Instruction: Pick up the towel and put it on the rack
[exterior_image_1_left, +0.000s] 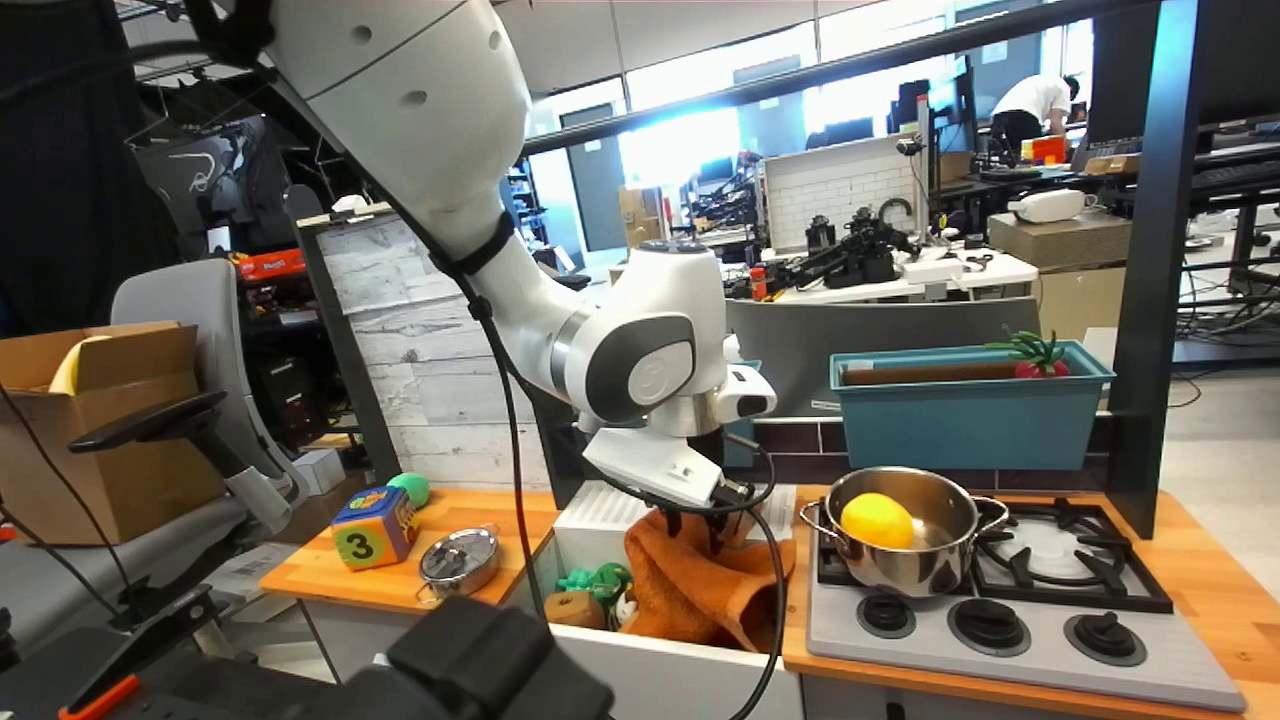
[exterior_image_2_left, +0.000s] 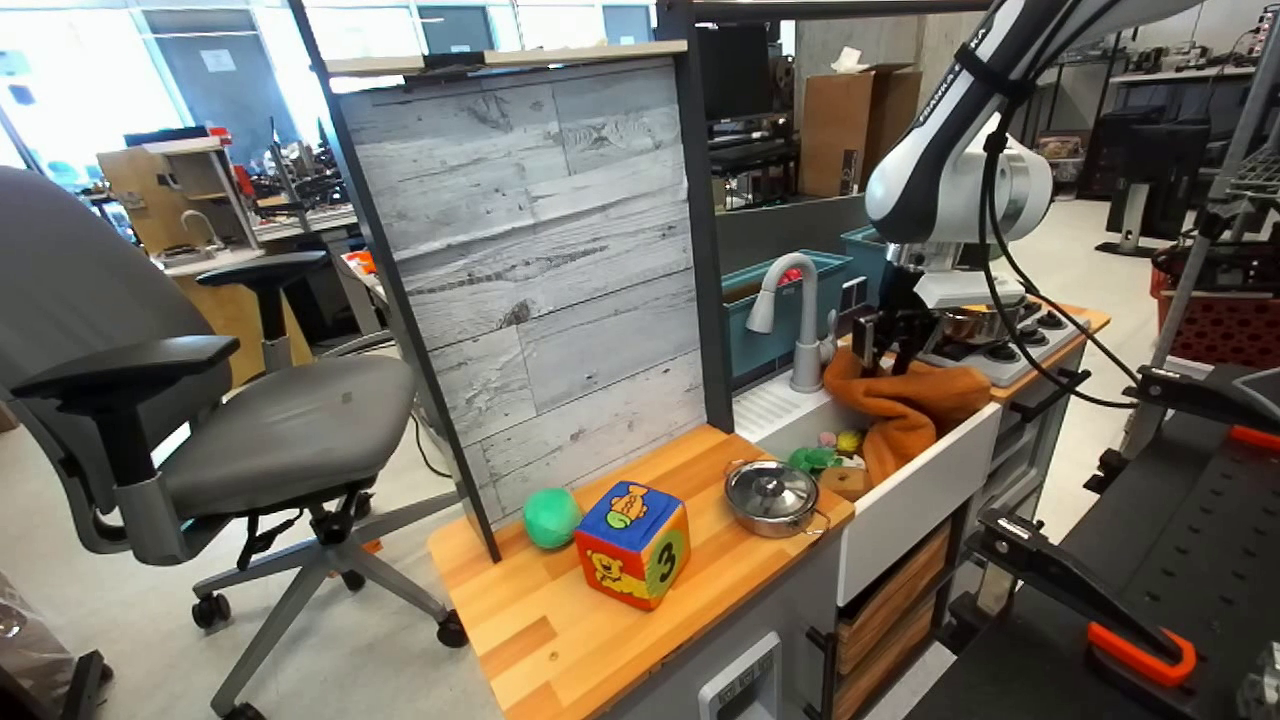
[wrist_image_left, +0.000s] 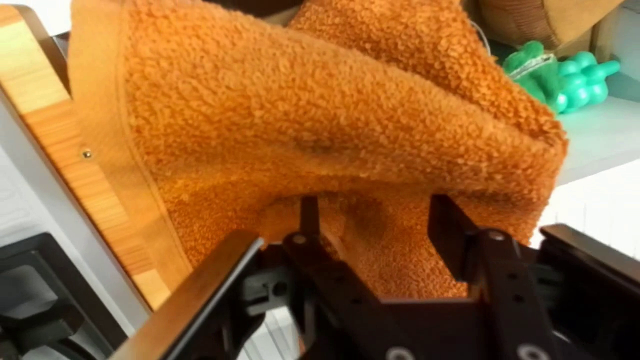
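Towel (exterior_image_1_left: 685, 585) lay rumpled in the sink (exterior_image_1_left: 650, 672), bulging above its rim; claw (wrist_image_left: 375, 210) stood spread at the upper folds, nothing visibly clenched; step judged to be the grasp, not yet made; next likely called for closing on a fold, then lifting.

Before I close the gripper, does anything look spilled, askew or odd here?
The towel stands out: it lies bunched in the sink beside green toys, rather than hung up. I see no spill or damage.
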